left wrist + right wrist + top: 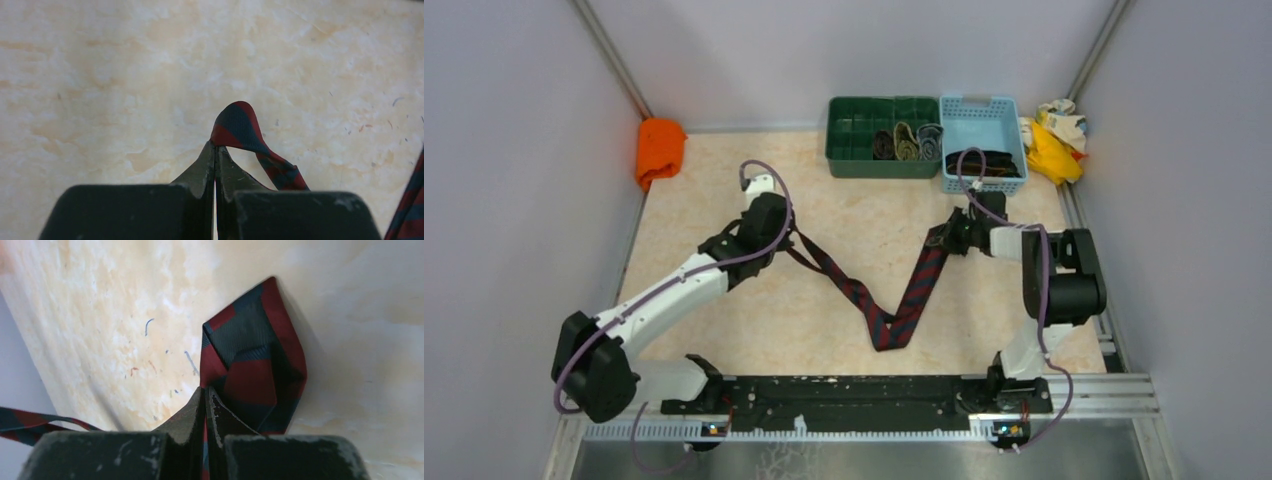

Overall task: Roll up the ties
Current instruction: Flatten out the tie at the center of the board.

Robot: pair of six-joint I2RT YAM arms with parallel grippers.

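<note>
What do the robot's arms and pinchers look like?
The left arm and right arm are white tubes joined by chunky black joints. A thin purple cable loops along each one. The left gripper and right gripper are black, with two wedge-shaped fingers, a bit scuffed.

no text, label, brand, number or sign can be read anywhere in these views.

Red tie [861,298] spans mid-table (a sagging V); green bin [864,167] and blue basket [984,184] crowd the far edge.
</note>
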